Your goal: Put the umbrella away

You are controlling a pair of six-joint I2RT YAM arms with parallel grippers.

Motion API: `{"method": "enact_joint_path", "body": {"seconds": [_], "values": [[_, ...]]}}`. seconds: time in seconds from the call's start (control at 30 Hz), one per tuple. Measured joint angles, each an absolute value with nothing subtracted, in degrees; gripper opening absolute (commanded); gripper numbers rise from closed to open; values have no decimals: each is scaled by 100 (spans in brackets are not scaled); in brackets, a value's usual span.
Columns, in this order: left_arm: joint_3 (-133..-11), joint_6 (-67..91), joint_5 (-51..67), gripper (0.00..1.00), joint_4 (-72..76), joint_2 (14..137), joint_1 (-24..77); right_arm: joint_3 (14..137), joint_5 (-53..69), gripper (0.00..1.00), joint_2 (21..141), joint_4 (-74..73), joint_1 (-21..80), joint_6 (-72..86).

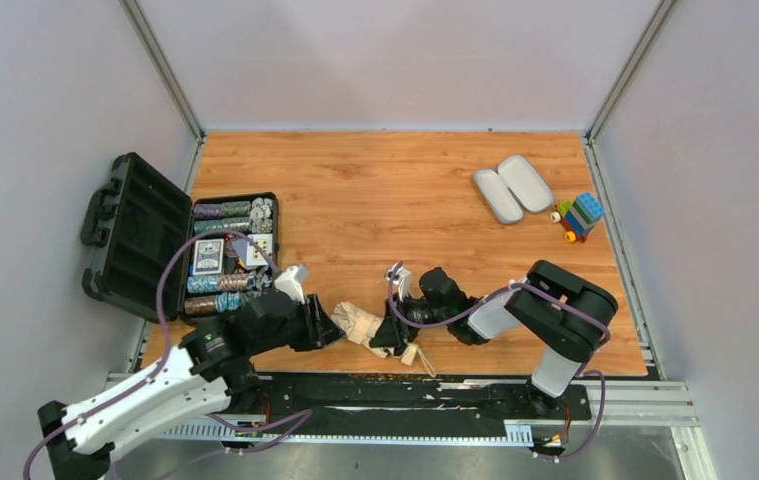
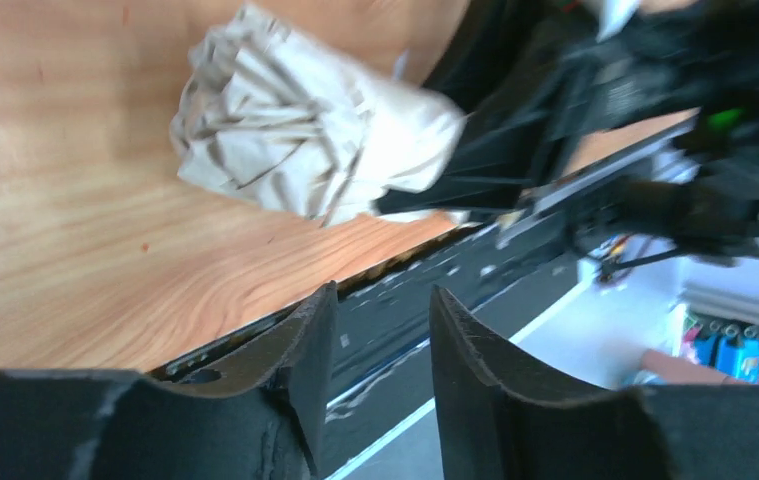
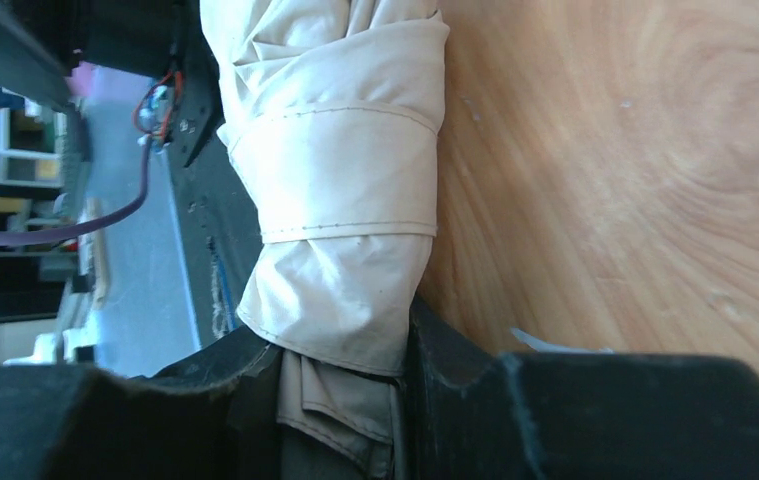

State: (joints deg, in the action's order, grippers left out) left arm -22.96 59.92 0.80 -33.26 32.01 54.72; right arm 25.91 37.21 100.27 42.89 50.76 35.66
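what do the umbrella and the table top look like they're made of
The umbrella: thin cloth, probably synthetic, matte beige; it creases into soft folds and its wrap strap shows stitched seams. The table: warm orange-brown wood grain, smooth with a slight sheen; it could be laminate or veneer as easily as solid wood.

- A robot lab's test cell: plain pale wall panels (image 1: 395, 60) and aluminium corner posts (image 1: 160, 65) box in a wood-grain tabletop (image 1: 385, 200).
- Black mounting rail (image 1: 405, 392) along its near edge; cluttered storage shelves (image 3: 0, 150) beyond.
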Motion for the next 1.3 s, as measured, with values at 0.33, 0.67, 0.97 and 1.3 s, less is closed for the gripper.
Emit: {"method": "enact_joint_path", "body": {"seconds": [0.33,0.67,0.97,1.3], "values": [[-3953,5017,-1581,82,-4322,2950,5470,3181,2364,100,7846,1695,5162,2298],[-4239,4233,-2805,83,-4899,2436,5470,4943,1496,96,8278,-338,5581,1122],[-4193,4237,-3253,79,-4969,2027,5472,5343,1323,12,9859,-757,5977,582],[-4388,4416,-3913,77,-3946,3638,5465,5063,176,0,8320,-1776,5913,729]]}}
